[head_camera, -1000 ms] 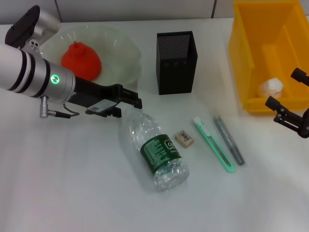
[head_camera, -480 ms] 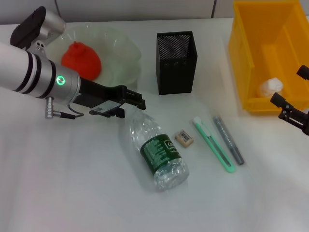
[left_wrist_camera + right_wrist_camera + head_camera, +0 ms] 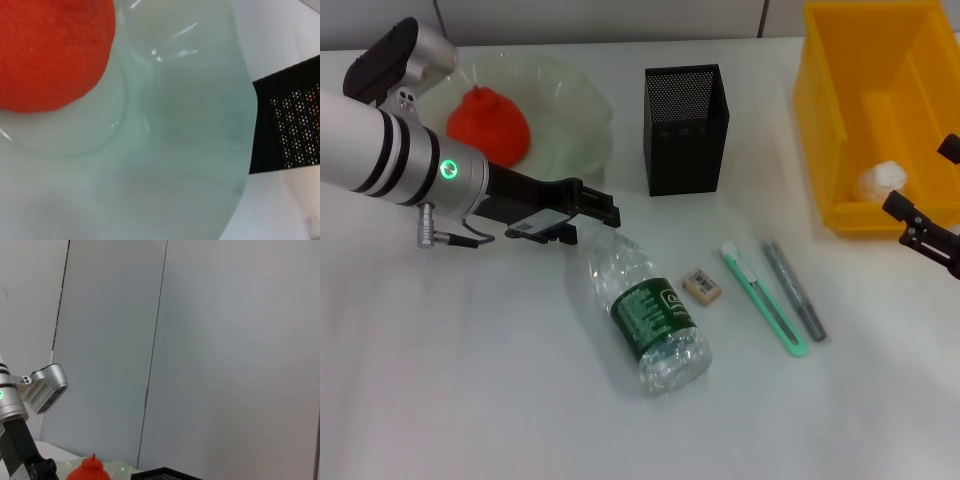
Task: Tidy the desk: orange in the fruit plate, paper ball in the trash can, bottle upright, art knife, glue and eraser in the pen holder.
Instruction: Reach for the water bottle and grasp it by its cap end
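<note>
Lying flat, the crinkled clear bottle (image 3: 647, 315) nears the left gripper's (image 3: 600, 212) parted fingers.

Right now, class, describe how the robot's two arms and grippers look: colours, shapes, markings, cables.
The left arm is a white cylinder with black bands, a silver collar and a green ring light; a thin cable loops below it. Its left gripper is black, flat and long, bearing a label. The right gripper is black and angular; its arm is out of view.

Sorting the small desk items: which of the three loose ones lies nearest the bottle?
The eraser, small and tan, just beside the bottle. The green art knife and grey glue stick lie farther off.
</note>
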Controlling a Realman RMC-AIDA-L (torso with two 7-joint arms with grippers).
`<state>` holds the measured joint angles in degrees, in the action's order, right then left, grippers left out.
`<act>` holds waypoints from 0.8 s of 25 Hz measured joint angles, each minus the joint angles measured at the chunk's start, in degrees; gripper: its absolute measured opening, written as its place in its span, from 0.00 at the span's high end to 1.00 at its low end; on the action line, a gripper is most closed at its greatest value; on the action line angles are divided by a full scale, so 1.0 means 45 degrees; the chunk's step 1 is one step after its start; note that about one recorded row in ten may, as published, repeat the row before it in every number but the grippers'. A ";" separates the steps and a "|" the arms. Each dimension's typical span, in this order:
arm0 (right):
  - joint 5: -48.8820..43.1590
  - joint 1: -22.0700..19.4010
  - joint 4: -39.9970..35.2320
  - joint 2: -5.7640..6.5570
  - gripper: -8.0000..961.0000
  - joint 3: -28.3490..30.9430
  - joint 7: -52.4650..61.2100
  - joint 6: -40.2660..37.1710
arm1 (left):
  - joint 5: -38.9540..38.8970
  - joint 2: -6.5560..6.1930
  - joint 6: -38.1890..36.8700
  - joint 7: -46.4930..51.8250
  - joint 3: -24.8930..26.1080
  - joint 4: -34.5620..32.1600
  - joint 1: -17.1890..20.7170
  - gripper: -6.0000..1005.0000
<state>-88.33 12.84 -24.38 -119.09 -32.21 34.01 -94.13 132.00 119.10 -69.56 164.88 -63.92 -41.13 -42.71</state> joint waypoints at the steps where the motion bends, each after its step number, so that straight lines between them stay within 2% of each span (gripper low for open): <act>1: 0.0000 -0.0001 0.0005 0.0000 0.12 0.0018 -0.0001 0.0001 | -0.0006 0.0001 0.0031 0.0000 -0.0004 0.0004 -0.0001 0.38; 17: 0.0000 -0.0003 0.0007 0.0000 0.12 0.0166 -0.0016 -0.0040 | -0.0562 0.0018 0.0406 -0.0073 -0.0699 0.0258 0.0064 0.39; 20: 0.0000 -0.0002 0.0008 0.0000 0.12 0.0166 -0.0018 -0.0040 | -0.1344 0.0010 0.0500 -0.0180 -0.0691 0.0548 0.0190 0.39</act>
<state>-88.33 12.83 -24.34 -119.09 -31.47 33.93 -94.32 125.95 119.15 -67.31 164.07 -67.03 -38.67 -41.86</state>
